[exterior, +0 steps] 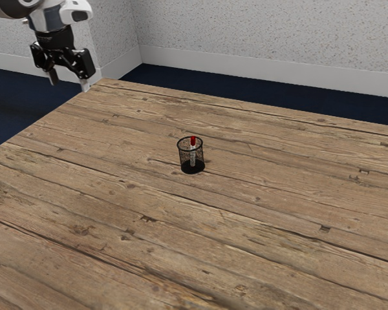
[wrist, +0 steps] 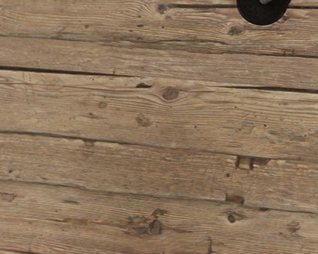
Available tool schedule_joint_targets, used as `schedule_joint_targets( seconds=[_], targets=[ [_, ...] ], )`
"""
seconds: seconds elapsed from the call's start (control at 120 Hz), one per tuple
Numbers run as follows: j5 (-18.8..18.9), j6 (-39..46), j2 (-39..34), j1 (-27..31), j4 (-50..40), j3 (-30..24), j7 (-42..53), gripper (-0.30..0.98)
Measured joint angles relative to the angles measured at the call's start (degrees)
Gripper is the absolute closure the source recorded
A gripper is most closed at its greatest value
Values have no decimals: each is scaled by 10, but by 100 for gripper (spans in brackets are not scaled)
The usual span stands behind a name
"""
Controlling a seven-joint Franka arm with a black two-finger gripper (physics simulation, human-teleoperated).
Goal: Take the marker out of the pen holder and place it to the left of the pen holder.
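My gripper (exterior: 69,84) hangs at the exterior view's upper left, near the table's far-left corner, its two fingers apart and nothing between them. Well away from it, a black mesh pen holder (exterior: 193,166) stands upright on the table. Inside the holder is a white marker (exterior: 193,152) with a red cap (exterior: 193,140) that reaches the rim. The wrist view has the black base of the pen holder (wrist: 261,15) at its upper edge, with a small light part of the marker (wrist: 264,1) over it.
The wooden table (exterior: 258,226) has bare planks around the holder. Behind it are a dark blue floor (exterior: 246,90) and a speckled wall (exterior: 265,32) with a white baseboard.
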State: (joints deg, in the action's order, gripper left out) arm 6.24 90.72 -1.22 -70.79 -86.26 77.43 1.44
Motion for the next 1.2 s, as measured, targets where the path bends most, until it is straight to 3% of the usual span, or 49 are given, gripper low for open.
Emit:
schedule_joint_targets(
  seconds=[0.3,0.367,0.442,0.483,0.55,0.642,0.667,0.725,0.85,0.933,1.092,1.2],
  targets=[
    [-6,0,0,0,-1,0,0,0],
    [0,-7,16,41,31,-27,-15,0],
    [52,-34,24,131,75,-122,-75,0],
    [86,-41,28,146,85,-152,-111,0],
    [126,-41,47,123,80,-168,-172,0],
    [160,-10,112,36,62,-179,-261,0],
    [154,5,140,41,57,-188,-284,0],
    [120,38,193,120,53,-253,-331,0],
    [126,122,298,192,50,-333,-412,0],
    [96,185,351,202,49,-345,-459,0],
    [50,260,377,201,51,-348,-535,0],
    [13,320,403,231,55,-353,-576,0]
  ],
)
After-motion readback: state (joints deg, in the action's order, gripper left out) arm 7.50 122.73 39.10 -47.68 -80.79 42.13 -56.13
